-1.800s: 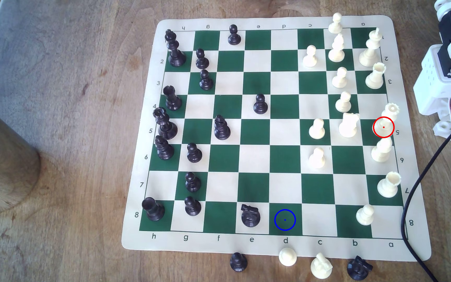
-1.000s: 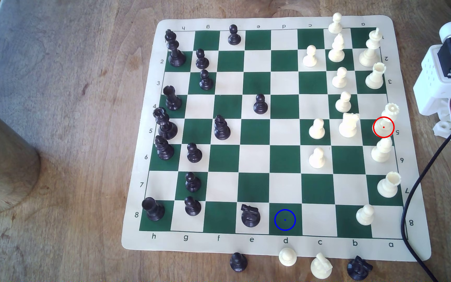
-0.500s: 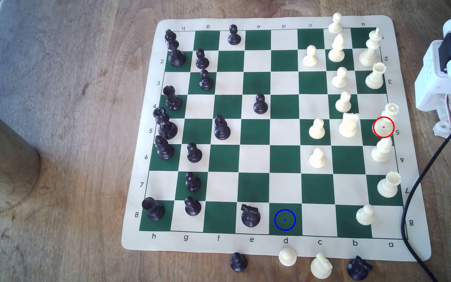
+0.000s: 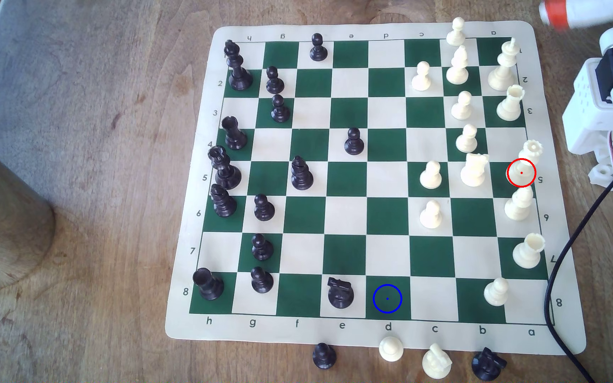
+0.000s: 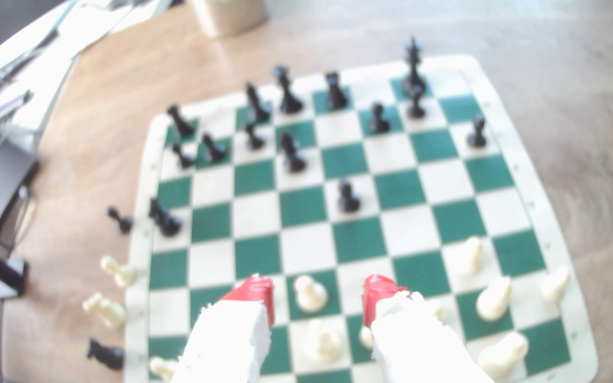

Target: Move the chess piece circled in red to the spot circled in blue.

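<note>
The red-tipped white claw (image 4: 555,13) now swings in over the tabletop's far right corner, jaws apart (holding nothing), while the cream-white plastic queen (image 4: 526,164) waits untouched at the mat's right edge.

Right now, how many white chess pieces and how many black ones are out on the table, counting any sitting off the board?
White pieces: 16
Black pieces: 16
Total: 32
</note>
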You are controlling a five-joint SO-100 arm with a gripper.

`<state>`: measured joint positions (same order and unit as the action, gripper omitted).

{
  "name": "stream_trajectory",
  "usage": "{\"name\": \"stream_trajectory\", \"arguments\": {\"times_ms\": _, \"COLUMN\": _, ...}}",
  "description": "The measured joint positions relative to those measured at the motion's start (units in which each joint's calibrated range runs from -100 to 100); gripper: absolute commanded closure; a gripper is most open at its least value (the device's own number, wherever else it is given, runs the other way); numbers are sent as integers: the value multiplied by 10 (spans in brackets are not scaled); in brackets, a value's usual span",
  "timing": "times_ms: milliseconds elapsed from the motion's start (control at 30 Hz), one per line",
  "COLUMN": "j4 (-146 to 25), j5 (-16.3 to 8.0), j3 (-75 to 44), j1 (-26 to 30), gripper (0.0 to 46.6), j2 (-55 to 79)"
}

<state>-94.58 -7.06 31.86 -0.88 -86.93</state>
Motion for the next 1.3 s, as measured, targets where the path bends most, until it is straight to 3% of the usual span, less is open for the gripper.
{"name": "stream_trajectory", "arguments": {"times_ms": 233, "j4": -40, "j5": -24, "j3": 27, "j1": 32, "gripper": 284, "j2": 39}}
{"name": "stream_trajectory", "arguments": {"times_ms": 400, "j4": -40, "j5": -49, "j3": 81, "j1": 64, "gripper": 328, "j2": 125}}
{"name": "stream_trajectory", "arguments": {"times_ms": 467, "j4": -40, "j5": -70, "j3": 101, "j1": 88, "gripper": 375, "j2": 169}}
{"name": "stream_trajectory", "arguments": {"times_ms": 600, "j4": -40, "j5": -97, "j3": 116, "j1": 113, "gripper": 352, "j2": 214}}
{"name": "stream_trajectory", "arguments": {"times_ms": 733, "j4": -40, "j5": -108, "j3": 159, "j1": 135, "gripper": 321, "j2": 245}}
{"name": "stream_trajectory", "arguments": {"times_ms": 800, "j4": -40, "j5": -112, "j3": 172, "j1": 142, "gripper": 270, "j2": 256}}
{"name": "stream_trajectory", "arguments": {"times_ms": 933, "j4": -40, "j5": -115, "j3": 187, "j1": 147, "gripper": 243, "j2": 268}}
{"name": "stream_trajectory", "arguments": {"times_ms": 1133, "j4": -37, "j5": -106, "j3": 209, "j1": 129, "gripper": 231, "j2": 274}}
{"name": "stream_trajectory", "arguments": {"times_ms": 1300, "j4": -5, "j5": -103, "j3": 235, "j1": 114, "gripper": 263, "j2": 300}}
